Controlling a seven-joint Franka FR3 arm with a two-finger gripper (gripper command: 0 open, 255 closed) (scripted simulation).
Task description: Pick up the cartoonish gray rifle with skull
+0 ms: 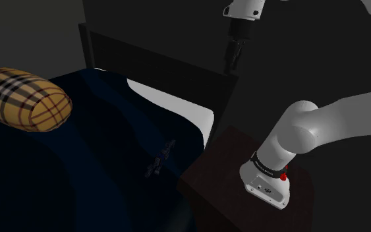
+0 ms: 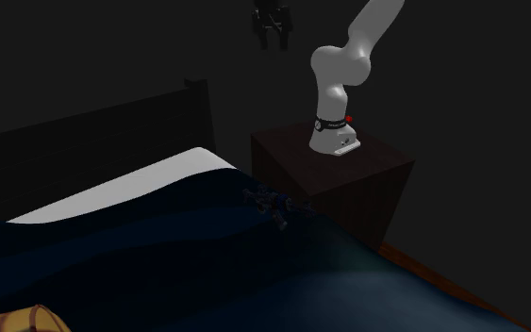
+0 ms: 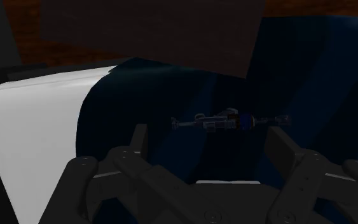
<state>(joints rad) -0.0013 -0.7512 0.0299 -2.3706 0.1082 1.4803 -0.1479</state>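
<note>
A small dark grey toy rifle (image 1: 160,160) lies flat on the dark blue bedcover (image 1: 98,138), close to the bed's edge beside the stand. It also shows as a small dark shape (image 2: 273,206) in the second exterior view. My gripper (image 1: 234,60) hangs high above the bedcover, well clear of the rifle. In the wrist view the rifle (image 3: 227,121) lies far below, between my fingers (image 3: 137,139), which stand wide apart and hold nothing.
A dark wooden stand (image 1: 230,165) carries the arm's base next to the bed. A tartan bolster pillow (image 1: 22,99) rests on the cover at the shoulder view's left. A white sheet (image 1: 177,105) shows near the dark headboard (image 1: 157,62).
</note>
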